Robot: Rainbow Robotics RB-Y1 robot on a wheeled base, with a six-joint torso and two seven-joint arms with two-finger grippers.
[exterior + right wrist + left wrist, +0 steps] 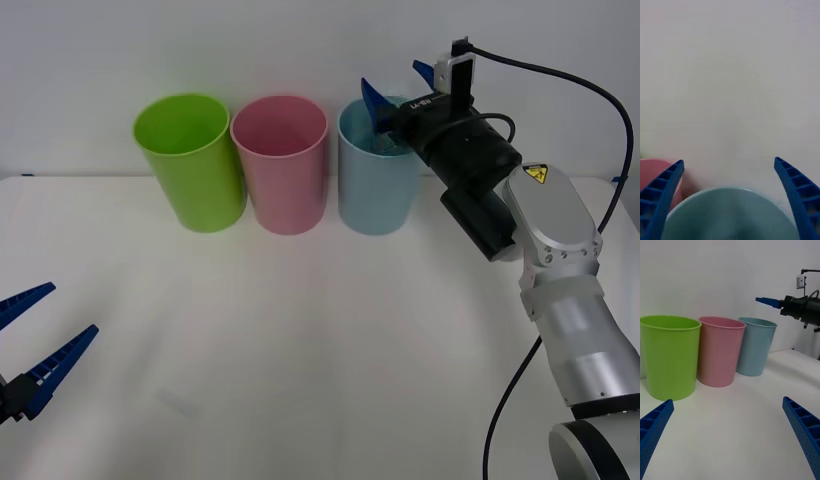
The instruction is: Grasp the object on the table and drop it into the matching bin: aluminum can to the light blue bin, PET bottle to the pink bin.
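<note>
On the white table (pixel 300 350) stood three bins; the right gripper (pixel 398 86) hung spread and empty over the light blue bin (pixel 375 185), the left gripper (pixel 40 330) released near the table's edge

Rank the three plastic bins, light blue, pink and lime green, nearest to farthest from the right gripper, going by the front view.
1. Light blue plastic bin, directly under the open right gripper.
2. Pink plastic bin, the middle one.
3. Lime green plastic bin, far end of the row.

Lime green bin (pixel 190 160) upright, plain white wall (pixel 300 50) behind
</note>
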